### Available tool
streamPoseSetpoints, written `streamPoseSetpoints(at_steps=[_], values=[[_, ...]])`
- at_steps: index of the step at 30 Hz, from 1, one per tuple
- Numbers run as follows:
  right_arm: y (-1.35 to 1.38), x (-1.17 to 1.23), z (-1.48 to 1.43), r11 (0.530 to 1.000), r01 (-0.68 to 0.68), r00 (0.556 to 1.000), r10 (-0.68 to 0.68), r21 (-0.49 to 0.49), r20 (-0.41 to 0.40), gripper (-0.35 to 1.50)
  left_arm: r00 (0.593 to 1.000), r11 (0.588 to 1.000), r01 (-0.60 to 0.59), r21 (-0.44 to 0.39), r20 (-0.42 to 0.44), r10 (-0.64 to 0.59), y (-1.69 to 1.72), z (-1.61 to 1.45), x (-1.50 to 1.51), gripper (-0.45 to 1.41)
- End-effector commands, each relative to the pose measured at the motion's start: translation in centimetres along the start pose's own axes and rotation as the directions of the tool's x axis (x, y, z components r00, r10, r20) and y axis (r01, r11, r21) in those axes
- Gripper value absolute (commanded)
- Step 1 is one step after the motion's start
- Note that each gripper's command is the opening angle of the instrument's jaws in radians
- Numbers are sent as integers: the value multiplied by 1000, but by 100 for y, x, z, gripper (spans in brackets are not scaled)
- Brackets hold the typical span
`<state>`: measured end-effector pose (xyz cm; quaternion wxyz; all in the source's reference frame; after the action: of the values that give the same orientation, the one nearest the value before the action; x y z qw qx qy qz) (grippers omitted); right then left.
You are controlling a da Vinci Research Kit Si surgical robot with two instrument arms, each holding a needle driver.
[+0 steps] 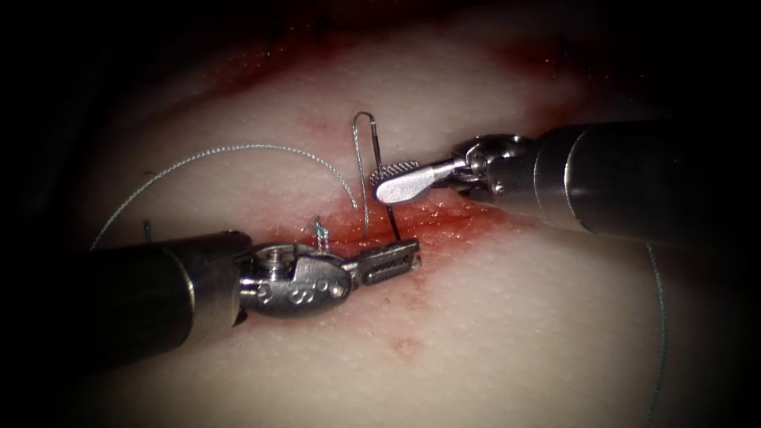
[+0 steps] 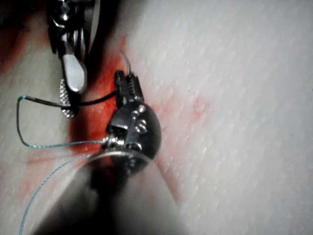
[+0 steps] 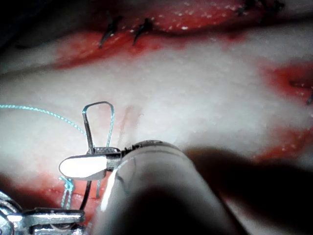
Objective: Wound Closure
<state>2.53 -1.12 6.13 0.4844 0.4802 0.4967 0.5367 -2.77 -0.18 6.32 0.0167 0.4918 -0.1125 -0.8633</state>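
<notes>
While the dark curved steel needle [image 1: 386,198] stands nearly upright over the red-stained cut in the pale tissue [image 1: 507,333], the right tool's fingers [image 1: 396,181] are open around its upper shaft; the left tool's fingers [image 1: 390,261] grip its lower end, teal thread [image 1: 238,149] trailing left.

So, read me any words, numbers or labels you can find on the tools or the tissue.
No readable text.
Left tool: small round marks on its wrist, too small to read as characters.
Right tool: no marking.
Tissue: none.
The left tool holds the needle near one end, off the tissue; the right tool sits at the needle's middle.
</notes>
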Motion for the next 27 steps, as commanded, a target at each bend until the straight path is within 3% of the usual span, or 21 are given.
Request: streamPoseSetpoints(at_steps=[1, 15, 19, 23, 27], values=[[5, -1, 9, 1000, 1, 1000, -1, 4, 0, 82, 1000, 1000, -5, -8, -3, 5, 5, 8, -1, -45], [9, -5, 15, 1000, 8, 1000, -8, 9, 7, 57, 1000, 1000, -6, -18, -9, 6, 7, 9, 1, -45], [10, -6, 16, 1000, 10, 1000, -10, 10, 9, 29, 1000, 1000, -6, -18, -9, 6, 7, 9, 1, -45], [14, -7, 18, 1000, 7, 1000, -7, -8, 9, -35, 1000, 1000, -6, -20, -7, 6, 8, 9, 2, -45], [16, -6, 18, 997, 25, 1000, -25, -66, 9, -35, 1000, 1000, -7, -24, -10, 7, 10, 10, 3, -45]])
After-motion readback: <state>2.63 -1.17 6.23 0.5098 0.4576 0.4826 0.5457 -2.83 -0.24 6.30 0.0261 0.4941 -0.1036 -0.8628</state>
